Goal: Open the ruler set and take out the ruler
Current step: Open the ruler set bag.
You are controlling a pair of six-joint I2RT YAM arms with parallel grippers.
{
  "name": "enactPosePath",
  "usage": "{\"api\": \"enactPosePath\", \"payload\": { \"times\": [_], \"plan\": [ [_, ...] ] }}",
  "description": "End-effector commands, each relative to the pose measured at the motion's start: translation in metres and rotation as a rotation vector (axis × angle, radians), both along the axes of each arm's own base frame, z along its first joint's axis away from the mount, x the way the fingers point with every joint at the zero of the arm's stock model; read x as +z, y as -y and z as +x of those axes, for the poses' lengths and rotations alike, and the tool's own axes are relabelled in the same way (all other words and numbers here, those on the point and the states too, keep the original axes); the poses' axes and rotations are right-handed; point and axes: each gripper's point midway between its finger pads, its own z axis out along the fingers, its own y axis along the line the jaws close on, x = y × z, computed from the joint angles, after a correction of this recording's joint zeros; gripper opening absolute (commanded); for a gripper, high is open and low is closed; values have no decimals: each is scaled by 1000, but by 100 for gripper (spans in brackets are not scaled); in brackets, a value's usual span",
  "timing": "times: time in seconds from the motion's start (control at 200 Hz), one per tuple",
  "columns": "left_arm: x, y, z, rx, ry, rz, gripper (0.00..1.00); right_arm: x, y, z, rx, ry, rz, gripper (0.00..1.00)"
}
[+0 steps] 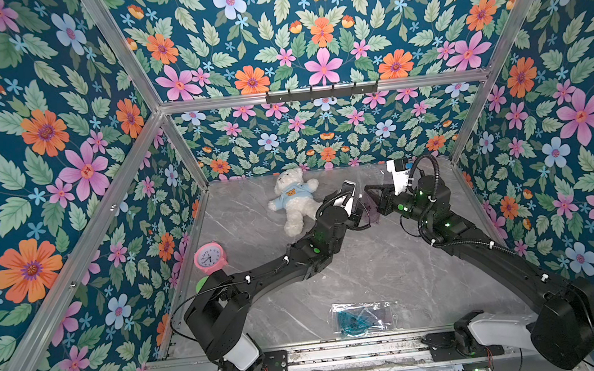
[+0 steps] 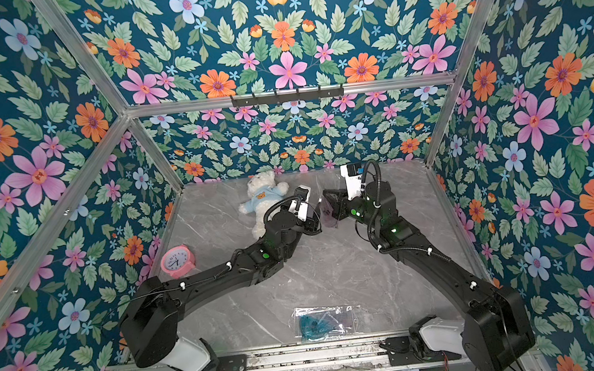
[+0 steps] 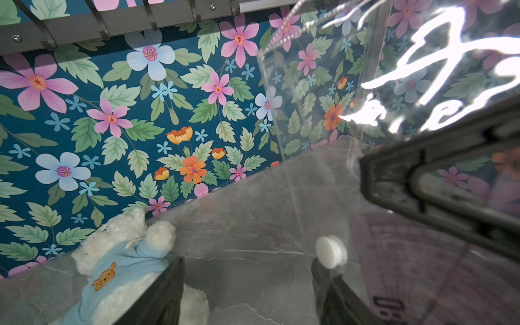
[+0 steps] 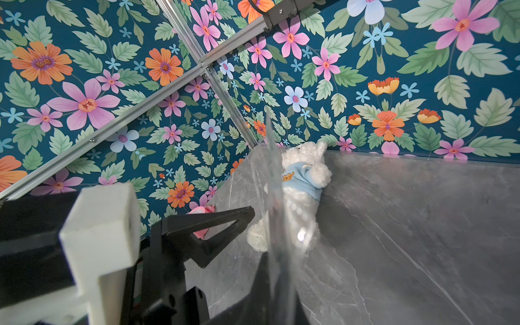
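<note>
A clear plastic ruler set pouch hangs above the back middle of the table, between my two grippers. My right gripper is shut on it, and the right wrist view shows the pouch edge-on, running out from between the jaws. Purple rulers show through the plastic, and a white snap button sits near the pouch's edge. My left gripper is open; one of its fingers lies against the pouch just below the snap. Nothing is between its jaws.
A second clear pouch with teal rulers lies flat near the table's front edge. A white teddy bear in a blue shirt lies at the back, left of the grippers. A pink clock stands by the left wall. A hook rail hangs on the back frame.
</note>
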Motion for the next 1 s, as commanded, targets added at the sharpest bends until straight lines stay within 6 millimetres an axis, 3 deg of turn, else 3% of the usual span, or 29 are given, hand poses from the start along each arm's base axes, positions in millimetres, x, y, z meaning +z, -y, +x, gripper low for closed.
{"api": "enactPosePath", "payload": {
  "times": [0.0, 0.16, 0.265, 0.53, 0.785, 0.995],
  "plan": [
    [17, -1, 3, 12, 37, -57, 58, -1, -4, -3, 26, -17, 6, 0],
    [15, 1, 2, 2, 29, -62, 30, -1, -4, -4, 24, -19, 9, 0],
    [15, 0, 2, 4, 26, -68, 0, -2, -3, -3, 19, -23, 10, 0],
    [21, -7, -3, -28, 24, -98, 0, -4, 2, -1, -16, -37, 9, 0],
    [39, -39, 7, -86, -17, -243, 0, -10, 10, 2, -50, -60, 10, 0],
    [38, -57, 13, -114, -51, -303, 0, -10, 10, 3, -46, -68, 25, 0]
  ]
}}
